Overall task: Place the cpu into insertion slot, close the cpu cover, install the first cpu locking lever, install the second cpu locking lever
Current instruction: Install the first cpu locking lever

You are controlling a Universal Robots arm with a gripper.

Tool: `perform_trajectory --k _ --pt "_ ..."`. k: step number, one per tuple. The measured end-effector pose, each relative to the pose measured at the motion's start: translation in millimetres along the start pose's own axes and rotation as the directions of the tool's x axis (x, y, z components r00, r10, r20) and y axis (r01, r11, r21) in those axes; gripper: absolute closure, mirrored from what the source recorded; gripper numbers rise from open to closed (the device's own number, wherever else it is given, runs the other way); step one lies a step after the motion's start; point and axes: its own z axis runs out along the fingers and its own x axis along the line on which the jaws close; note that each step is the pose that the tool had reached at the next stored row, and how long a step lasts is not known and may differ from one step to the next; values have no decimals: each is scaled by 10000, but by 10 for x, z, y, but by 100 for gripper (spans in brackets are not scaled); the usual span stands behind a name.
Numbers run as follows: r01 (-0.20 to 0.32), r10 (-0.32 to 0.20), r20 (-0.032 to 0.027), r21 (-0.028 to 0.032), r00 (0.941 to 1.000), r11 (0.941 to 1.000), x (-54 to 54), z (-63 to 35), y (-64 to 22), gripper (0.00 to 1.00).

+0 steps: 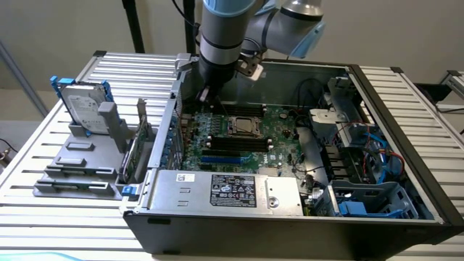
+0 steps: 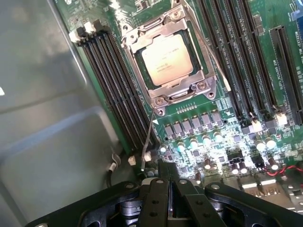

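Grey tubing of my arm point(image 1: 219, 32) drops from the exterior view's upper centre into an open computer case point(image 1: 290, 228) on a slatted metal table point(image 1: 43, 179). My gripper point(image 1: 205, 97) hangs up-left of the insertion slot point(image 1: 243, 126). Wrist view adds: my fingers point(image 2: 158, 198) pressed together; cpu point(image 2: 166, 59) seated in the slot, cpu cover point(image 2: 176, 89) down over it; a thin wire lever point(image 2: 147, 137) runs from the socket corner towards my fingertips.

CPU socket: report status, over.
Gripper shut, empty, off the socket. cpu seated, cpu cover down over it. One locking lever swung out toward gripper, unlatched.
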Motion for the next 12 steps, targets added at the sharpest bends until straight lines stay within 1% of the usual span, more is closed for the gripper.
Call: perform_trajectory --k 3,5,6,8,10,12 --pt "-368 368 -121 -71 9993 9993 -1 0 -1 89" --pt "-599 597 -217 -103 9980 9982 -1 0 -2 89" --pt "-702 699 -274 -109 9972 9975 -1 0 -3 89" --pt "-862 858 -415 -90 9955 9962 -2 1 -4 89" --pt "-973 969 -574 -39 9936 9952 -3 1 -5 89" --pt "-1036 1035 -726 26 9920 9946 -3 1 -6 89"
